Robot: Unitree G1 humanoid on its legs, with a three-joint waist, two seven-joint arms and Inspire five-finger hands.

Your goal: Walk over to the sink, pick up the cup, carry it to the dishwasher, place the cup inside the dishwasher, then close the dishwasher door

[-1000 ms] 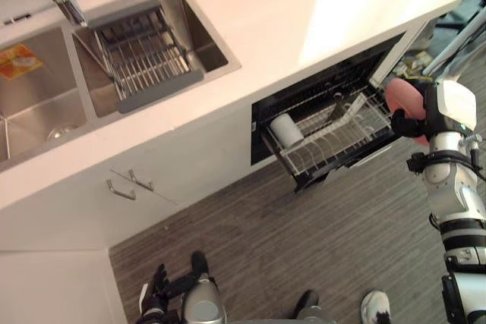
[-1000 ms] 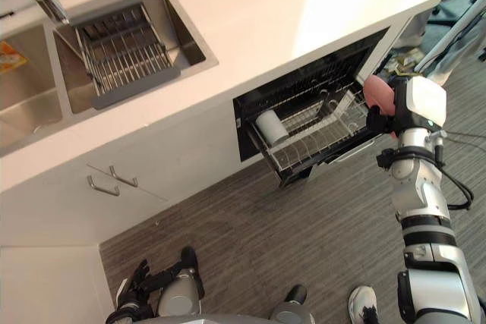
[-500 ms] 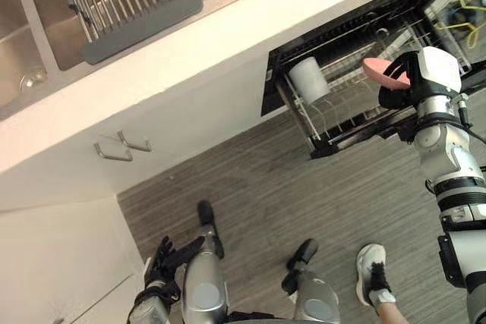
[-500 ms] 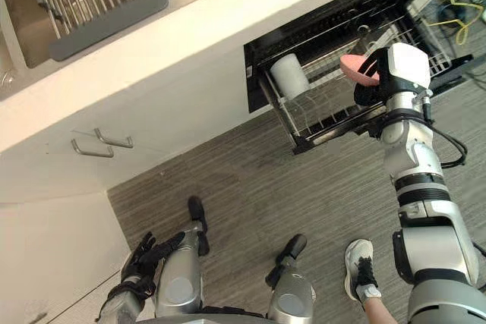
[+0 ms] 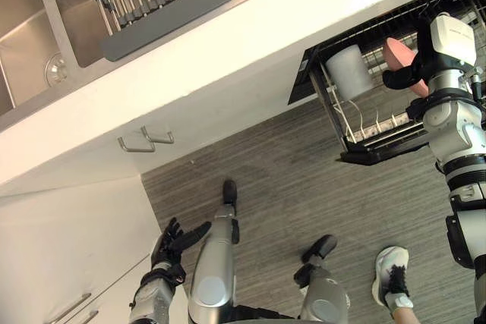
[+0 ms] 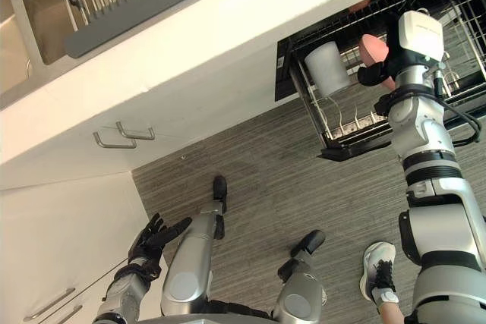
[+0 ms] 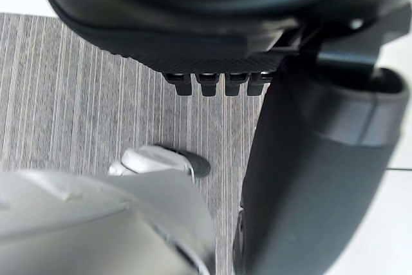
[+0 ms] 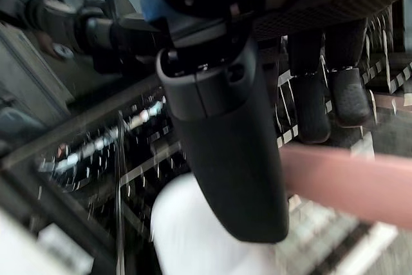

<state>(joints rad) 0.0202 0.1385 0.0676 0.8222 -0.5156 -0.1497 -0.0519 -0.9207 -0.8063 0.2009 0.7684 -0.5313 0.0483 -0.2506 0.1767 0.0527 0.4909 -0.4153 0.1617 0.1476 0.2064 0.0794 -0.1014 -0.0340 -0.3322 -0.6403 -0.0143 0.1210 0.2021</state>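
Clasping a smooth salmon-pink plate (image 5: 396, 54)

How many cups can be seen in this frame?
1. A pink plate is held in the right hand at the dishwasher rack; a white cup sits in that rack. Others may be hidden deeper inside.

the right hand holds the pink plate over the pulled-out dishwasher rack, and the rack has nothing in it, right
Not quite: the rack is not empty. A white cylindrical cup lies in the pulled-out wire dishwasher rack, as the left eye view shows. The rest holds: the right hand grips the pink plate over that rack.
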